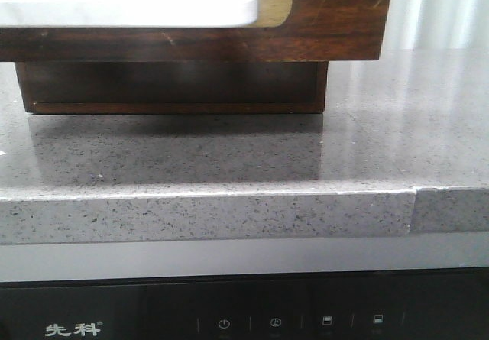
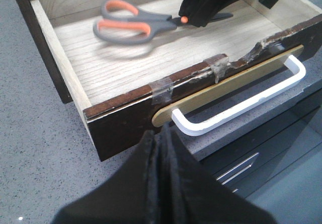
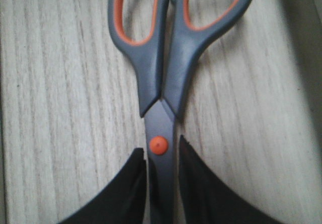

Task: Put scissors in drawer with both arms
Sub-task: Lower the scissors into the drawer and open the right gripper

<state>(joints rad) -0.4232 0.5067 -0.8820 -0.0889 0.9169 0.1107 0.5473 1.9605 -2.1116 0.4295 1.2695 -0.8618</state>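
Scissors (image 2: pixel 128 23) lie inside the open drawer (image 2: pixel 126 108), over its pale wood floor, blades closed, handles a little blurred in the left wrist view; we cannot tell whether they rest on the floor or hang just above it; the right gripper (image 3: pixel 162 183) has a finger on each side of the blades just behind the orange pivot (image 3: pixel 158 145), clasping the scissors; in the left wrist view we see that gripper reaching down into the far part of the drawer; the left gripper (image 2: pixel 160 148) sits near the drawer front, its fingers pressed together on nothing, just short of the white handle (image 2: pixel 241 103); clear tape (image 2: pixel 162 92) patches the chipped top edge of the front; in the front view we see the drawer standing out over the grey counter (image 1: pixel 382 172).
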